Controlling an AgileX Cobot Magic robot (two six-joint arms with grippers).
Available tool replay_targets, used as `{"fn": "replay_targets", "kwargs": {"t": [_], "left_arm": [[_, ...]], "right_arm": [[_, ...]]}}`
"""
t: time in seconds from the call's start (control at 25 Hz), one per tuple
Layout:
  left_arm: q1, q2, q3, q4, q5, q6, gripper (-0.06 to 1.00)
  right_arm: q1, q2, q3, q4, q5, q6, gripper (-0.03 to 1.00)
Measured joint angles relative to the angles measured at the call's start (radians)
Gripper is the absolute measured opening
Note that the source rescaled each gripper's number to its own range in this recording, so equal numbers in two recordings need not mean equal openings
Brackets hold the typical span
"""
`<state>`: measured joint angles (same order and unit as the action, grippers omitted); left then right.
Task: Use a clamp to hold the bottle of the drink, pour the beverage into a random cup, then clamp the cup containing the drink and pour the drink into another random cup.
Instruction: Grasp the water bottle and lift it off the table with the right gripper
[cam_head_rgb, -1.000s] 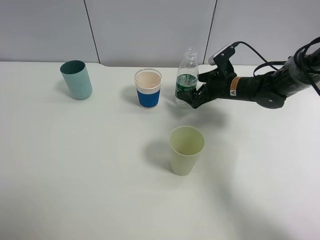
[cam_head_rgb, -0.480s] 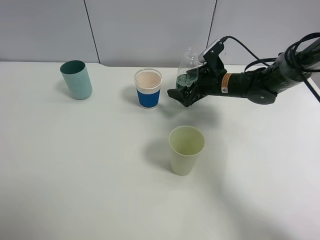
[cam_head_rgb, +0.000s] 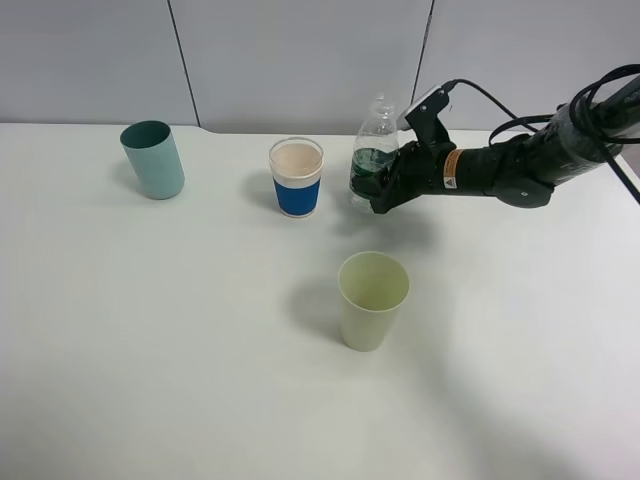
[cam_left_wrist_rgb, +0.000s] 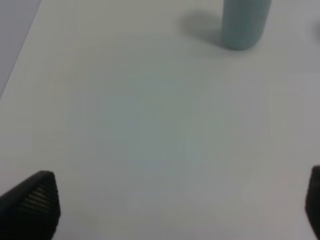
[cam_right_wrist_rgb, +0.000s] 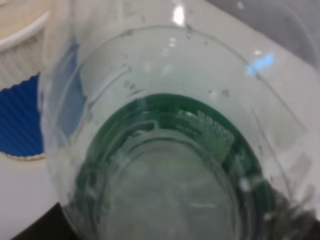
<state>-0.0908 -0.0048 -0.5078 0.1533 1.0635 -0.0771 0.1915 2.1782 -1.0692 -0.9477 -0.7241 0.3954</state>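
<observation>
A clear bottle with a green label and some liquid stands at the back of the white table. My right gripper reaches in from the right, its jaws closed around the bottle's lower part. The right wrist view is filled by the bottle, with a blue-and-white paper cup just beside it. That cup stands left of the bottle. A pale green cup stands in front of it. A teal cup stands far left. My left gripper is open and empty over bare table.
The left wrist view shows the teal cup further along the table from the left gripper. A grey panelled wall runs behind the table. The right arm's cable loops above the table's back right.
The right gripper had its jaws spread half a second ago, and has now closed around the bottle's lower part. The cups have not moved.
</observation>
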Motion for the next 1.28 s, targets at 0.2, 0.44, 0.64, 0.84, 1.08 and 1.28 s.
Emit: {"fn": "replay_targets", "kwargs": {"t": [0.2, 0.44, 0.64, 0.84, 1.08, 1.28], "left_arm": [[0.0, 0.0, 0.0, 0.0, 0.0, 0.0, 1.0], [0.0, 0.0, 0.0, 0.0, 0.0, 0.0, 1.0], [0.0, 0.0, 0.0, 0.0, 0.0, 0.0, 1.0], [0.0, 0.0, 0.0, 0.0, 0.0, 0.0, 1.0], [0.0, 0.0, 0.0, 0.0, 0.0, 0.0, 1.0], [0.0, 0.0, 0.0, 0.0, 0.0, 0.0, 1.0]], "right_arm": [[0.0, 0.0, -0.001, 0.002, 0.0, 0.03, 0.0], [0.0, -0.02, -0.001, 0.0, 0.034, 0.094, 0.0], [0.0, -0.084, 0.0, 0.001, 0.094, 0.165, 0.0], [0.0, -0.16, 0.0, 0.017, 0.199, 0.221, 0.0], [0.019, -0.221, -0.03, 0.041, 0.369, 0.246, 0.0], [0.081, -0.223, -0.115, 0.014, 0.585, 0.26, 0.0]]}}
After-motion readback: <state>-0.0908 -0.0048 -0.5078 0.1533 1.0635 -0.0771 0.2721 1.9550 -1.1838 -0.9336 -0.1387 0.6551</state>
